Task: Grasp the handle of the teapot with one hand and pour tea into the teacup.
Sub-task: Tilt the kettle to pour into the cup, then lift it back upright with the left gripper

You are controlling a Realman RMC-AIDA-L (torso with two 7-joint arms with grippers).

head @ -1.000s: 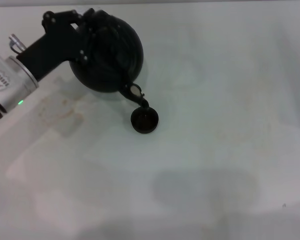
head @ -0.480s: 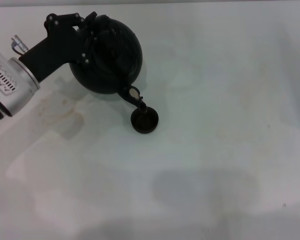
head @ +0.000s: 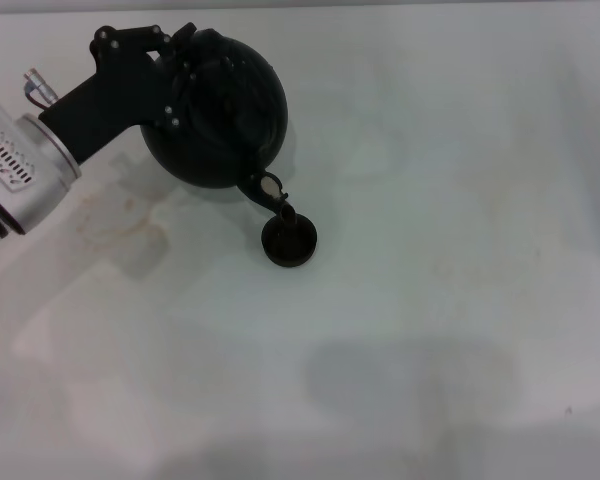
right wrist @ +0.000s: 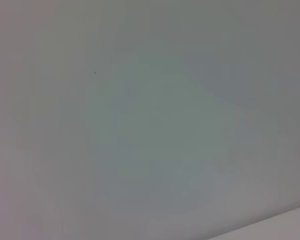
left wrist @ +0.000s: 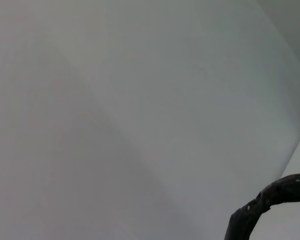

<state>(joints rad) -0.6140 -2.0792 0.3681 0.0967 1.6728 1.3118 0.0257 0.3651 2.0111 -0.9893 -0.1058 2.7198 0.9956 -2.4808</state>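
Tilting teapot (head: 215, 110), handle (left wrist: 262, 202) cropped, teacup (head: 289, 240)

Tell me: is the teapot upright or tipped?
Tipped: the teapot, held by the left gripper, leans spout-down, its spout right over the teacup.

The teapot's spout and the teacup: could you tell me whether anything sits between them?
Nothing visible does. The left gripper holds the teapot tilted, its spout directly over the teacup on the bare table.
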